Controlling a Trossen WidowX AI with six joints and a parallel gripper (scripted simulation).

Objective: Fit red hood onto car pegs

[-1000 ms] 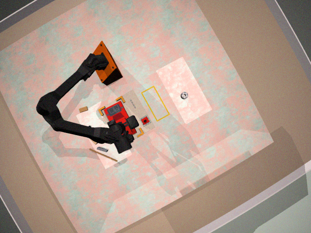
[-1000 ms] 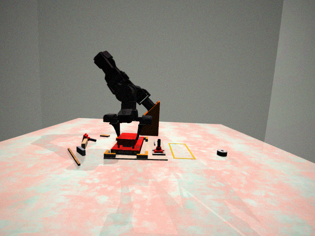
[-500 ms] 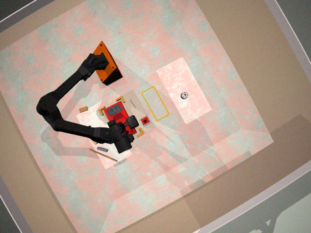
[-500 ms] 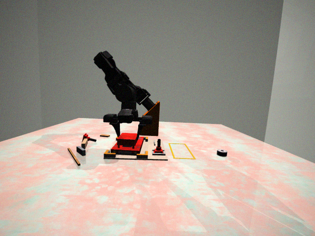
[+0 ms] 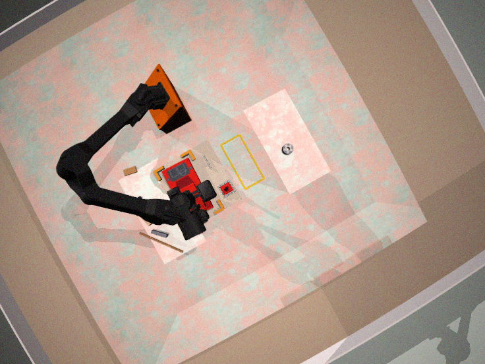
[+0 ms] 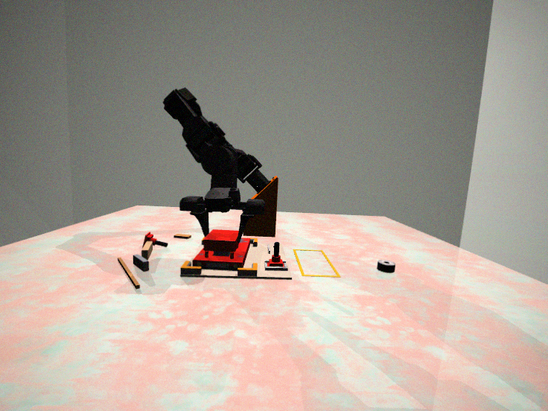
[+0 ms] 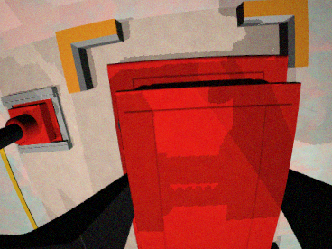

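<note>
Black blocky arm (image 5: pixel 111 200) (image 6: pixel 221 161), black claw (image 5: pixel 192 203) (image 6: pixel 223 217), tapering fingers (image 6: pixel 243 223)
</note>
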